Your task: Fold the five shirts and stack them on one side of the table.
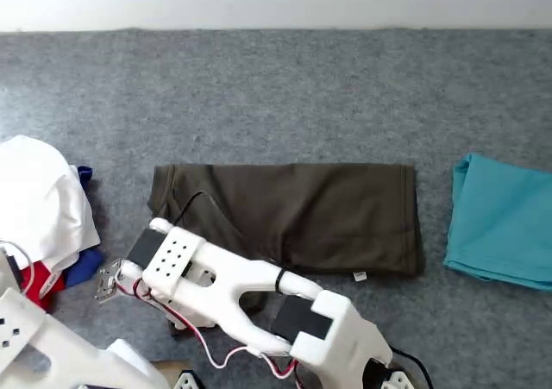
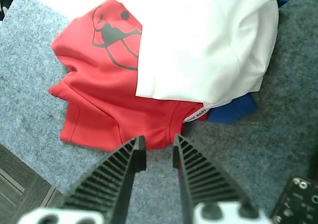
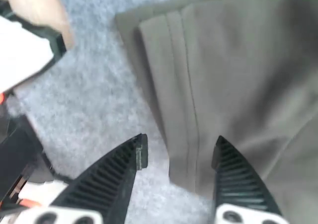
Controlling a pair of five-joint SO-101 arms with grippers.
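Toward the near left of the table, the right gripper, open and empty, straddles the left-end hem of the olive shirt, which lies lengthwise left-to-right at the table's centre.

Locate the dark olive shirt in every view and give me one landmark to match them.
High view: the dark olive shirt lies flat at the table's centre, between the white shirt and the teal shirt.
Right wrist view: its stitched hem lies below the open right gripper.
Left wrist view: the left gripper faces the red shirt and white shirt instead.
Shared landmark: the grey felt table cover.
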